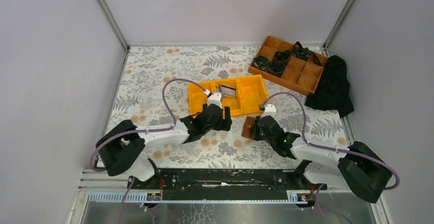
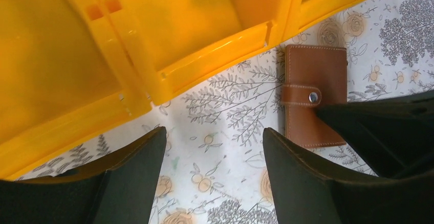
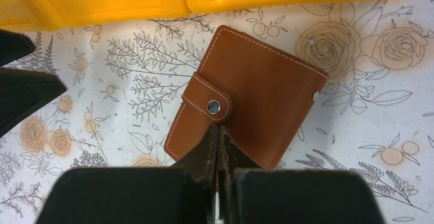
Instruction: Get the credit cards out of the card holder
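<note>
- My left jaws stand apart with nothing between them, hovering over the flower-printed desk [image 1: 153,81] just in front of the yellow bin [image 1: 252,87].
- My right jaws are pressed together, tips on the brown card holder [image 3: 256,91] right below its snap strap [image 3: 207,98]. I cannot tell whether they pinch any leather.
- The card holder lies flat on the desk with its strap snapped down, just beside the bin's near wall and to the right of my left jaws.
- The credit cards [image 1: 226,90] show as silvery-grey flat pieces with a dark edge in one compartment of the yellow bin, apart from the holder. I cannot tell how many there are.
- At the far right stands a divided brown tray [image 1: 299,75] holding dark coils, with a black cloth [image 1: 332,83] against its side.
</note>
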Tool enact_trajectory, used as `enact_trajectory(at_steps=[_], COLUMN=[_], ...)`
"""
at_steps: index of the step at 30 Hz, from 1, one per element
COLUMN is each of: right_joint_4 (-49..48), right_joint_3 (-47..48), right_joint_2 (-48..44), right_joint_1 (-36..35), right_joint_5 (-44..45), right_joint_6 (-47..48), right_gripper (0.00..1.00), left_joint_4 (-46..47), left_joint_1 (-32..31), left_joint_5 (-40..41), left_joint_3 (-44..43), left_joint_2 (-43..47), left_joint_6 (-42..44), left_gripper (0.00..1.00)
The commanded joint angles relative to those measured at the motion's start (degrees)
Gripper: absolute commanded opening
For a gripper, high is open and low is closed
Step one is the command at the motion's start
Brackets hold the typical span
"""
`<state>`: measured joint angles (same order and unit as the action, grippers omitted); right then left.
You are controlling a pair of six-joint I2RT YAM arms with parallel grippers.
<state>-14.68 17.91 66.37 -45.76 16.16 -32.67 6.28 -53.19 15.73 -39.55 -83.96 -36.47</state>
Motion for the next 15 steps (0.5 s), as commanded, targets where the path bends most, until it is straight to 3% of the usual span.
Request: enact_trajectory(at_steps=[1, 15], right_joint_4=[3.0, 3.6], right_joint_3=[-1.3, -3.9], right_joint_2=[-3.4, -6.1], right_joint_1=[-0.6, -0.6], right_joint_5=[0.7, -0.5], right_joint_6=[-0.8, -1.2], right_gripper=[0.0, 0.01], left_joint_4=[-1.2, -0.7], left_joint_1=[1.9, 7.4], left_joint_5=[-2.9, -6.2], left_joint_3=[-4.9, -11.9], left_joint_2=[-4.7, -14.2], left_joint_6=[-0.4, -0.5], left_gripper=[0.77, 0.77])
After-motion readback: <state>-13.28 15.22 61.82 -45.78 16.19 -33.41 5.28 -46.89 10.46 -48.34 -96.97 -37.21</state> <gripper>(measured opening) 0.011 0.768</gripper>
